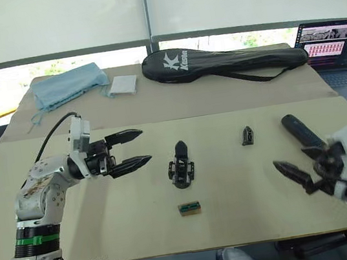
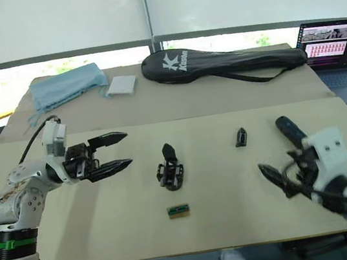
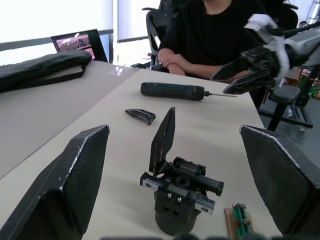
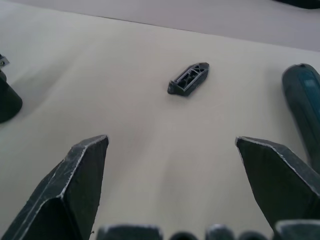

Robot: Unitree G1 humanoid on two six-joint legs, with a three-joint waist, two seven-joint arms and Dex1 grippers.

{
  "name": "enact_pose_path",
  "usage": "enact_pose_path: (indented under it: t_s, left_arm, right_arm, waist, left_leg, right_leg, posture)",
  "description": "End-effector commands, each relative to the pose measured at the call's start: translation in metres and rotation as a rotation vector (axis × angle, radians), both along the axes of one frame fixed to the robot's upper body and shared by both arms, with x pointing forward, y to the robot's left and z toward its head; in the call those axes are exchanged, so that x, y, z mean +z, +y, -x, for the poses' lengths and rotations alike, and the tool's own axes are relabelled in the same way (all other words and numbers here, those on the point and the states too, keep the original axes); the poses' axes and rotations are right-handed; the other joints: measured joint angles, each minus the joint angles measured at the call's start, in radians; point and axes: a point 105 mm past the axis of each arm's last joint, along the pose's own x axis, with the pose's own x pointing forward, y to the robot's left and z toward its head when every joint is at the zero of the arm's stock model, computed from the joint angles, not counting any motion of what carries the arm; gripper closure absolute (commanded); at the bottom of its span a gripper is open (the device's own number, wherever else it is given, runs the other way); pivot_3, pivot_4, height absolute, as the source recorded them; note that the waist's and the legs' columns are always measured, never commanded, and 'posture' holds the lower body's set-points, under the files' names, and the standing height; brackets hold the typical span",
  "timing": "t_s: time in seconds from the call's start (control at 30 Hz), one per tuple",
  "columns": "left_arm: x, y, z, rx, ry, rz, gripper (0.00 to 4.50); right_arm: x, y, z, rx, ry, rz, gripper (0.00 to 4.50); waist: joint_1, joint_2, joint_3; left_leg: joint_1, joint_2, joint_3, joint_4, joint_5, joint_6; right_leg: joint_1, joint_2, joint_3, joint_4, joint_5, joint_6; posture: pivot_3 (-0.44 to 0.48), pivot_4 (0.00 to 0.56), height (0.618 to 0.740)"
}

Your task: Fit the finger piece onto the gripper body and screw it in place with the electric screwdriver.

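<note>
Both grippers hang over the tan table [image 1: 240, 224] with nothing in them. On the robot's right, the right gripper [image 1: 293, 177] has its two black fingers spread wide apart. It floats above the right part of the table. Just beside it, a little farther away, lies the electric screwdriver [image 1: 301, 132], flat on the table. It is not touching the gripper. In the left wrist view the screwdriver's [image 3: 172, 90] thin metal bit sticks out toward the table edge where a person in a black top sits.

The finger piece [image 1: 247, 135] lies on the table to the left of the screwdriver, near it but apart. In the right wrist view the finger piece [image 4: 188, 79] sits ahead of the open fingers, in line with the gap between them.

The left gripper [image 1: 138, 149], on the robot's left, also has its fingers spread open and points toward the middle of the table. The gripper body [image 1: 181, 167] stands just past its tips, with one pointed finger sticking up. A small green-brown box [image 1: 190, 208] lies close to the gripper body, on the near side.

Farther back lie a black racket bag [image 1: 222, 62], a blue cloth [image 1: 65, 85] and a small white pad [image 1: 122, 85]. An open laptop [image 1: 334, 47] sits at the far right.
</note>
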Motion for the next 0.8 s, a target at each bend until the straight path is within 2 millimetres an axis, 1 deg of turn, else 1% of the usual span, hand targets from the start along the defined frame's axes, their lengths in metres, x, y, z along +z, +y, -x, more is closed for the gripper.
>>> enact_pose_path:
  t_s: [0.03,0.1,0.13,0.2,0.33,0.4,0.5,0.57,0.73,0.8]
  left_arm:
    - [0.005,-0.007,0.005,-0.02,-0.021,0.005,0.09]
    - [0.003,-0.012,0.007,-0.033,-0.027,0.001,0.09]
    - [0.003,-0.014,0.007,-0.037,-0.032,0.001,0.09]
    - [0.004,-0.017,0.006,-0.039,-0.047,0.0,0.09]
    - [0.001,-0.022,0.007,-0.051,-0.041,-0.004,0.09]
    - [-0.002,-0.023,0.008,-0.059,-0.033,-0.011,0.09]
    - [-0.003,-0.024,0.008,-0.061,-0.032,-0.009,0.09]
    - [-0.002,-0.025,0.007,-0.06,-0.039,-0.009,0.09]
    - [-0.001,-0.022,0.005,-0.049,-0.046,-0.012,0.09]
    - [-0.001,-0.022,0.005,-0.047,-0.046,-0.013,0.09]
  right_arm:
    - [0.01,-0.009,-0.026,-0.067,0.125,0.001,0.0]
    - [0.014,-0.011,-0.043,-0.079,0.228,0.029,0.0]
    - [0.016,-0.009,-0.052,-0.075,0.267,0.011,0.0]
    - [0.02,-0.006,-0.067,-0.084,0.294,0.007,0.0]
    - [0.022,-0.002,-0.101,-0.139,0.406,-0.072,0.0]
    - [0.022,-0.002,-0.111,-0.166,0.447,-0.062,0.0]
    - [0.019,0.0,-0.128,-0.222,0.521,-0.094,0.0]
    - [0.016,0.001,-0.137,-0.253,0.548,-0.069,0.0]
    - [-0.001,0.002,-0.146,-0.302,0.618,0.011,0.0]
    - [-0.004,0.007,-0.15,-0.301,0.628,0.032,0.0]
  waist:
    - [0.002,0.0,0.0]
    - [0.0,0.0,0.001]
    - [-0.002,-0.001,0.002]
    - [-0.003,-0.004,0.003]
    - [-0.003,-0.004,0.003]
    - [0.0,-0.004,0.002]
    - [0.0,-0.003,0.002]
    - [-0.005,-0.003,0.002]
    - [-0.009,-0.003,0.002]
    - [-0.012,-0.003,0.002]
  left_leg:
    - [-0.001,0.0,0.0,0.0,0.0,0.0]
    - [-0.001,-0.001,0.001,0.001,0.0,0.001]
    - [-0.003,-0.001,0.001,0.001,0.001,0.002]
    - [-0.003,-0.001,0.001,0.002,0.001,0.002]
    - [-0.01,-0.001,0.001,0.003,0.001,0.004]
    - [-0.013,-0.001,0.002,0.003,0.002,0.006]
    - [-0.021,-0.003,0.002,0.005,0.003,0.006]
    - [-0.023,-0.003,0.002,0.005,0.003,0.006]
    - [-0.023,-0.004,0.002,0.005,0.003,0.006]
    - [-0.023,-0.004,0.002,0.005,0.003,0.006]
  right_leg:
    - [-0.001,0.0,0.0,0.0,0.0,0.0]
    - [-0.001,-0.001,0.0,-0.001,0.0,0.0]
    - [-0.001,-0.002,-0.001,-0.001,0.001,0.0]
    - [-0.001,-0.003,-0.001,-0.002,0.001,0.0]
    - [-0.005,-0.003,-0.002,-0.003,0.001,0.001]
    - [-0.008,-0.004,-0.002,-0.003,0.002,0.001]
    - [-0.017,-0.004,-0.002,-0.001,0.003,0.002]
    - [-0.019,-0.004,-0.003,-0.001,0.003,0.002]
    - [-0.019,-0.004,-0.005,0.0,0.003,0.002]
    - [-0.019,-0.004,-0.005,0.0,0.003,0.002]
  posture:
    - [0.0,0.15,0.74]
    - [0.0,0.15,0.74]
    - [0.0,0.15,0.74]
    - [0.0,0.15,0.74]
    - [0.0,0.15,0.74]
    - [0.0,0.15,0.74]
    - [0.0,0.15,0.74]
    - [0.0,0.15,0.74]
    - [0.0,0.15,0.74]
    - [0.0,0.15,0.74]
